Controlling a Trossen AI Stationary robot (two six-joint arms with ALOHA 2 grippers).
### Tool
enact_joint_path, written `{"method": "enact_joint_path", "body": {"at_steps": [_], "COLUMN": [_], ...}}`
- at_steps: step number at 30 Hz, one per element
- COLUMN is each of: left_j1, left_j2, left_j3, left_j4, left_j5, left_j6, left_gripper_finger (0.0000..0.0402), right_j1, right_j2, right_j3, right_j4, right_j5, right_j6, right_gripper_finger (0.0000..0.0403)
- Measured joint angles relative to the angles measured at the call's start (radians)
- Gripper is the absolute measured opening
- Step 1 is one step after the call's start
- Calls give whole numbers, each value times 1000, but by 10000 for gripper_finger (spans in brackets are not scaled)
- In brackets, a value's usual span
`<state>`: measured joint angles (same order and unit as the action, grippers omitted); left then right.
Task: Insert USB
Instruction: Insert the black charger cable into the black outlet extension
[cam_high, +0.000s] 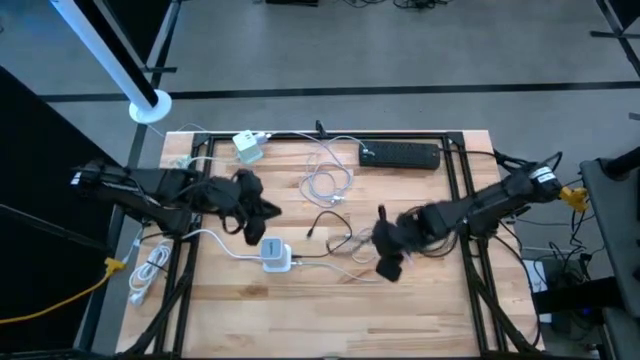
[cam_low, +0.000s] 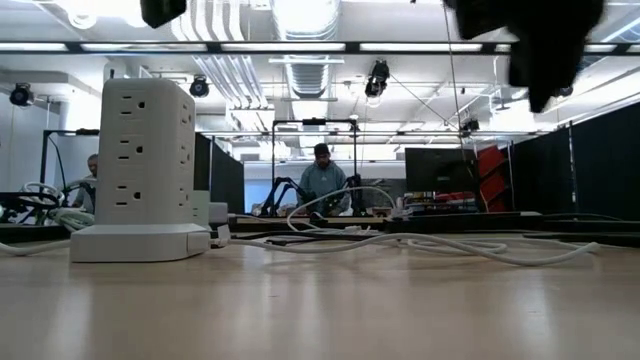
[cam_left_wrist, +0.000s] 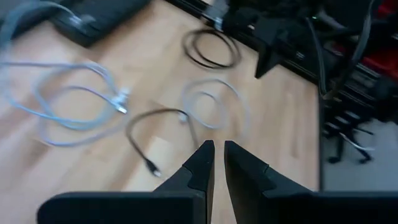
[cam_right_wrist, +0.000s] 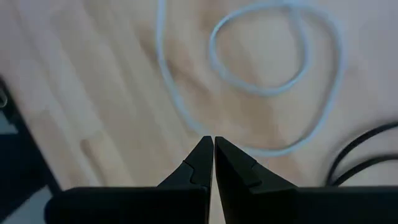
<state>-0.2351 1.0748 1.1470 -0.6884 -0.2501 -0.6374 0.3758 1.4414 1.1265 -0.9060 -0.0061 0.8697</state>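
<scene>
A white tower power strip (cam_high: 275, 255) (cam_low: 145, 170) stands on its base on the wooden table. A black cable (cam_high: 328, 226) (cam_left_wrist: 163, 127) with a small plug end lies flat to its right, beside a thin white looped cable (cam_high: 358, 246) (cam_right_wrist: 273, 53). My left gripper (cam_high: 265, 209) (cam_left_wrist: 219, 148) hovers just beyond the tower's far side, nearly shut and empty. My right gripper (cam_high: 387, 258) (cam_right_wrist: 213, 142) hangs over the white loop, right of the tower, shut on nothing. In the low view it is a dark shape (cam_low: 545, 40) high above the table.
A coiled white cable (cam_high: 330, 180) (cam_left_wrist: 68, 102) lies mid-table. A black box (cam_high: 400, 154) and a white adapter (cam_high: 247, 148) sit near the far edge. The tower's white cord (cam_high: 215, 243) runs left off the table. A person (cam_low: 322, 180) is in the room behind.
</scene>
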Motion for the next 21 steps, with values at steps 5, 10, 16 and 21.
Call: {"method": "enact_joint_path", "body": {"at_steps": [5,10,16,21], "left_j1": [-113,-189,-197,-197], "left_j2": [11,34,19,-28], "left_j3": [0,0,0,0], "left_j4": [1,0,-17,-149], "left_j5": [-22,-27,-23,-17], "left_j6": [-119,-216,-213,-165], "left_gripper_finger": [25,25,25,25], "right_j1": [186,261,214,74], "right_j2": [0,0,-1,-1], "right_j3": [-39,-43,-55,-163], "right_j4": [0,-59,-206,-265], "right_j5": [170,174,157,127], "right_j6": [189,327,222,53], "right_gripper_finger": [0,20,113,188]}}
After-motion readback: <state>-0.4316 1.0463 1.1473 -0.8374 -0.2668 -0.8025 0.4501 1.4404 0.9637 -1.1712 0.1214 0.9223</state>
